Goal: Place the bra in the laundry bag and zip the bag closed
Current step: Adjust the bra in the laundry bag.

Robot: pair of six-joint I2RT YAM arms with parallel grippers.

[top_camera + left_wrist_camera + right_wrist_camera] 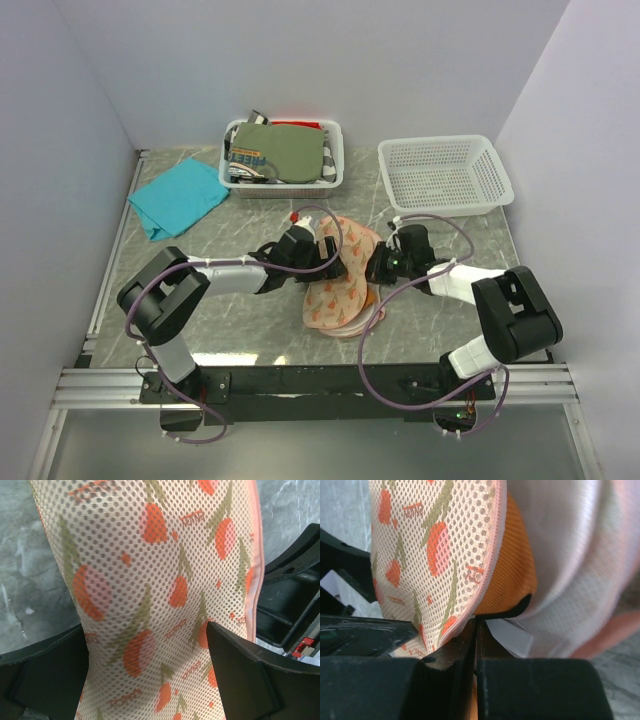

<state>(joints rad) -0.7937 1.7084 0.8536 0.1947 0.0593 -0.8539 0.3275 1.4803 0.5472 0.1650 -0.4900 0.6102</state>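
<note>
The laundry bag [338, 292], beige mesh with an orange fruit print, lies mid-table between both arms. My left gripper [325, 252] stands open over it. In the left wrist view the bag's mesh lid [150, 555] fills the space between the wide-spread fingers [240, 675]. My right gripper [378, 268] is at the bag's right edge. In the right wrist view the orange bra [512, 570] shows inside the bag [435, 545], between the mesh lid and the white lining. The right gripper [477, 622] is shut, with the bra's dark edge running into its tips and an orange sliver between the fingers.
At the back a white basket [283, 187] holds an olive-green garment [290, 150] and other clothes. An empty white mesh basket [445, 208] stands back right. A teal cloth [178, 197] lies back left. Walls close in the table on three sides.
</note>
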